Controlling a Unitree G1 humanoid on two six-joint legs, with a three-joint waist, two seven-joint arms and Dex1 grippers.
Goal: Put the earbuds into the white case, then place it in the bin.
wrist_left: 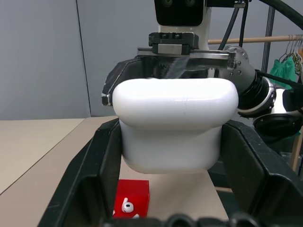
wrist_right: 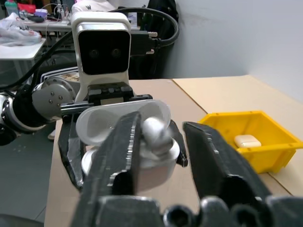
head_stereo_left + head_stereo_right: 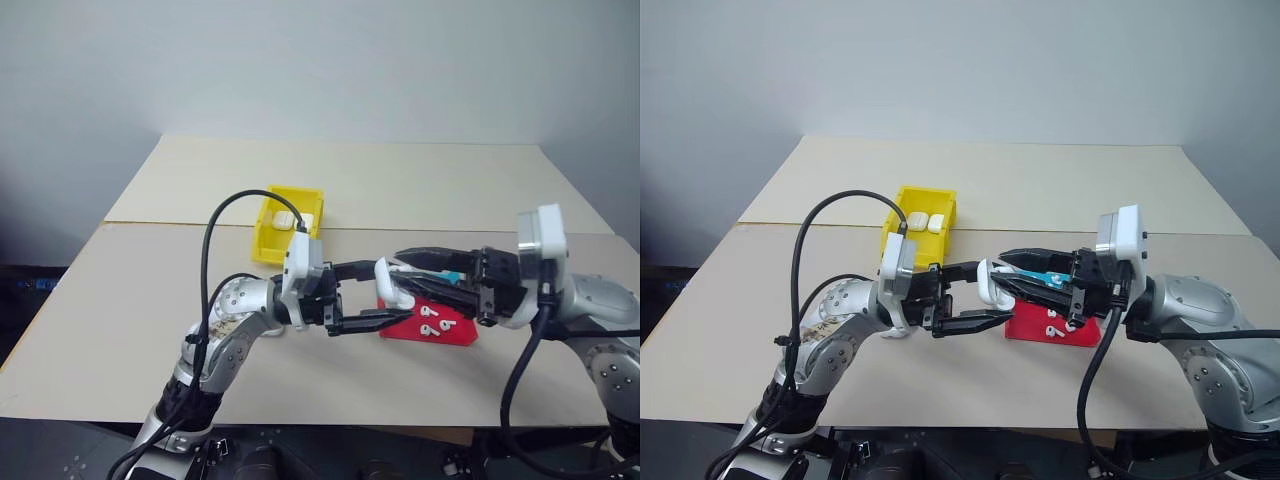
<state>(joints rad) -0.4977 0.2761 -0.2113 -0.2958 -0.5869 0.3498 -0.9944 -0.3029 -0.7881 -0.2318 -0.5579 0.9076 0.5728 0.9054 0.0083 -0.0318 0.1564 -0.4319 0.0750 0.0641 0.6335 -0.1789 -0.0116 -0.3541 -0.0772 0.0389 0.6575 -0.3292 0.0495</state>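
My left gripper (image 3: 390, 292) is shut on the white case (image 3: 392, 285), holding it above the table with its lid swung open. In the right wrist view an earbud (image 2: 155, 130) sits in the open case (image 2: 147, 165). My right gripper (image 3: 405, 270) reaches in from the right, level with the case. Its fingers (image 2: 215, 161) stand apart on either side of that earbud, which lies close to one finger. More earbuds (image 3: 444, 324) lie on the red tray (image 3: 455, 335) below. The yellow bin (image 3: 268, 232) stands behind my left arm.
The bin holds two other white cases (image 3: 922, 222). The red tray sits on the tan table (image 3: 100, 330) directly under both grippers. A seam (image 3: 180, 224) joins a second tabletop behind. Black cables loop over both arms.
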